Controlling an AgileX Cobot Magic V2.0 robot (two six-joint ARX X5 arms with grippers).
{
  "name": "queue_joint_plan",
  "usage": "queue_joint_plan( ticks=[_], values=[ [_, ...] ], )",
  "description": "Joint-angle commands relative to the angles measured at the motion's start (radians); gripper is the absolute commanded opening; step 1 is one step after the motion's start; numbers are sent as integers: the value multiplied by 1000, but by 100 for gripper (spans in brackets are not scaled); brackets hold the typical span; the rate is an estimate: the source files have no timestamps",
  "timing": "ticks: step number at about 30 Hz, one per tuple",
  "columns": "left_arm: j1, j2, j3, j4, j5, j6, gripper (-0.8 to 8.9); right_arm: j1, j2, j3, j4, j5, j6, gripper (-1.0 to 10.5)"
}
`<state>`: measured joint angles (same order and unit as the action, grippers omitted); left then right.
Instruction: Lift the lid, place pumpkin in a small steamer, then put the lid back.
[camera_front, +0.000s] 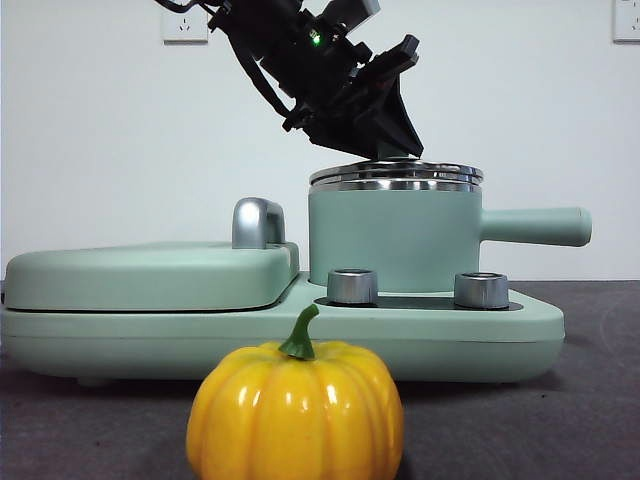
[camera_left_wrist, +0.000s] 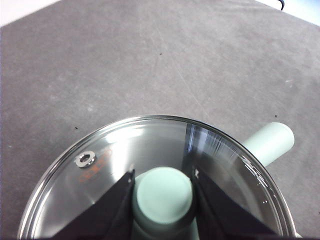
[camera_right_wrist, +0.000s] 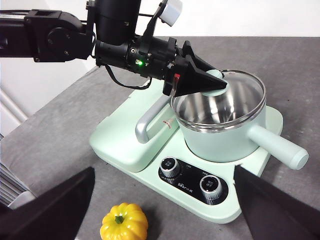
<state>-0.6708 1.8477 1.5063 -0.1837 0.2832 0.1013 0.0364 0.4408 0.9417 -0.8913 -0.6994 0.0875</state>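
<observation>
the left gripper (camera_left_wrist: 162, 187) reaches down over the small steamer (camera_front: 395, 245), its two black jaws set tight against either side of the mint-green knob (camera_left_wrist: 162, 195) on the lid (camera_left_wrist: 150, 150). the glass lid sits on the steel rim of the pot; from the front it looks level on the rim, and whether it has cleared the rim at all cannot be told. the pot's long straight handle (camera_front: 535, 226) points away to the side.

the small steamer stands on one end of a mint-green cooker base (camera_front: 520, 335), behind two steel dials (camera_front: 352, 286). on the other end of the base lies a flat covered griddle (camera_front: 150, 275) with a chrome handle (camera_front: 257, 222), just beside the pot.

the pumpkin (camera_front: 296, 410) rests upright on the grey counter (camera_front: 600, 400) in front of the base, apart from it, its curved green stem uppermost.

the right gripper (camera_right_wrist: 160, 210) hangs well above the counter on the near side of the cooker, over the pumpkin's area, its jaws spread wide apart with nothing between them.
</observation>
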Motion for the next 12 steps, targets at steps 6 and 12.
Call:
queue_joint_plan(
  ticks=[6,12],
  values=[
    [-9,21,160,-119,1,-11,24,2,26,16,-16,-11,45,442],
    [-1,-1,246,-211,1,8,24,43,107,31,-69,-11,48,442]
  ],
)
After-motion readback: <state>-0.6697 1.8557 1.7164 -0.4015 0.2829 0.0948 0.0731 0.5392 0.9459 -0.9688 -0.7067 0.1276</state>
